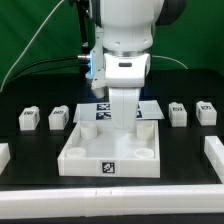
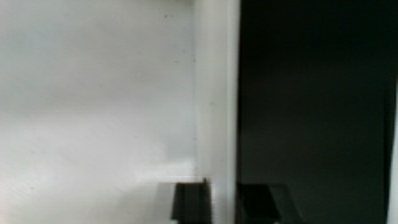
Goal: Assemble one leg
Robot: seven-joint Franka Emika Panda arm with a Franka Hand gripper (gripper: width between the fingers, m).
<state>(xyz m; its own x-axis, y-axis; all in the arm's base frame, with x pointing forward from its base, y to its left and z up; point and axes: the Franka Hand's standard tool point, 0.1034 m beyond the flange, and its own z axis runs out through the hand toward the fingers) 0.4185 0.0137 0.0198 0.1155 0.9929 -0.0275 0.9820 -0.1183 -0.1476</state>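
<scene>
Green screen backs a black counter, and a large white panel with a raised rim lies at its middle, with the marker board just behind it. The arm comes straight down over the panel's far edge, and the gripper sits low at that rim. In the wrist view its dark tips appear to straddle the line where the white panel meets the dark counter. The jaws are clenched on the rim.

No leg is in hand. All four lie on their sides on the counter apart from the panel. Two are on the exterior view's left, one leg and a second leg. Two are on the exterior view's right, a third leg and a fourth leg.

Each looks like a small, rigid plastic post, likely light and easy to knock aside or skid on the smooth counter. The flat square sides suit a pinch across two opposite faces. I would take hold around the middle of its length, squarely, so it neither twists nor slips.
</scene>
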